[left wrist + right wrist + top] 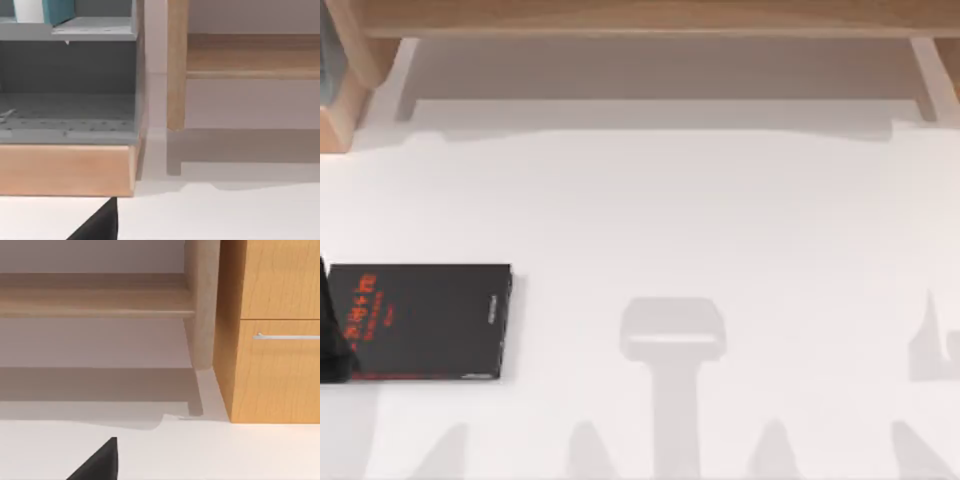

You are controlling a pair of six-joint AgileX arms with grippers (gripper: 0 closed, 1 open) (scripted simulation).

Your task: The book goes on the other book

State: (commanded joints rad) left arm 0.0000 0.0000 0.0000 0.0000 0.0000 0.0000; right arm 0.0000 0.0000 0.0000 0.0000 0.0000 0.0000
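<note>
The black book (pixel 425 320) lies flat by the desk's (pixel 720 220) left edge. I cannot tell if either end effector is open.

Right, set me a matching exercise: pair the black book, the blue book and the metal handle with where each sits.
1. flat black rectangular book with red characters
2. light blue book with white edge
3. thin silver bar handle

A. on the wooden cabinet front
B. flat on the white table, top view's left
C. on the grey shelf

Pairs: 1-B, 2-C, 3-A
</note>
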